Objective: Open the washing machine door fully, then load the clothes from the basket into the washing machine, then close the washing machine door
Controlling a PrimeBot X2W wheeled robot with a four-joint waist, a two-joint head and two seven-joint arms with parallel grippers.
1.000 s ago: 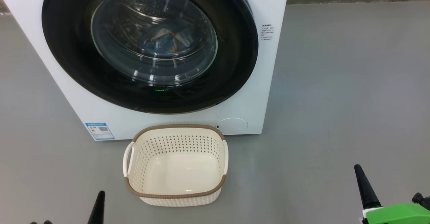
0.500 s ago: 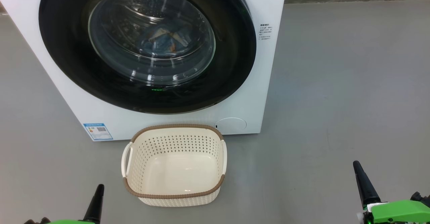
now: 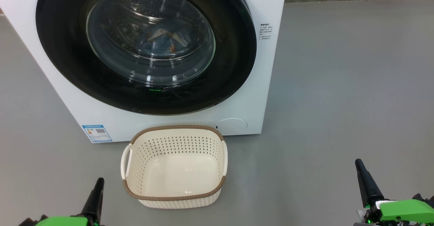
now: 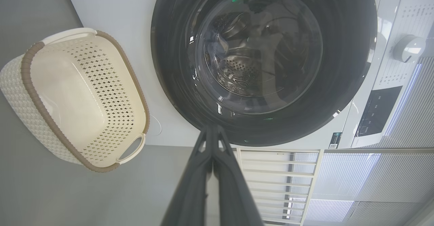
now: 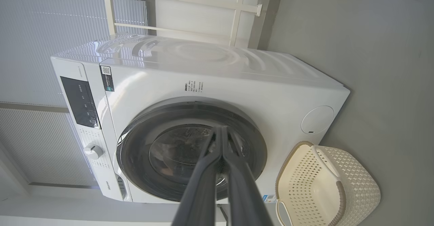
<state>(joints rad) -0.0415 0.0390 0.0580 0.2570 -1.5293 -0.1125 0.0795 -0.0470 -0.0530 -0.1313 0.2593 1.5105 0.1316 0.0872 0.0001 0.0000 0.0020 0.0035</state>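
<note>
Clothes (image 3: 166,41) lie behind the shut washing machine door (image 3: 234,66). Basket (image 3: 176,196) sits near. Left gripper (image 3: 99,183) and right gripper (image 3: 359,166) are squeezed tight, holding nothing.

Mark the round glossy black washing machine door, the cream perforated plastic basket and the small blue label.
washing machine door (image 3: 235,56): head view, black ring right of glass.
basket (image 3: 176,144): head view, perforated far wall.
blue label (image 3: 96,133): head view, its centre.

Left gripper (image 4: 213,132) pinched together, tips well clear of the washing machine door (image 4: 264,60) rim (door closed). Basket (image 4: 18,97) on floor (image 4: 67,199) just beside the washing machine (image 4: 112,9).
</note>
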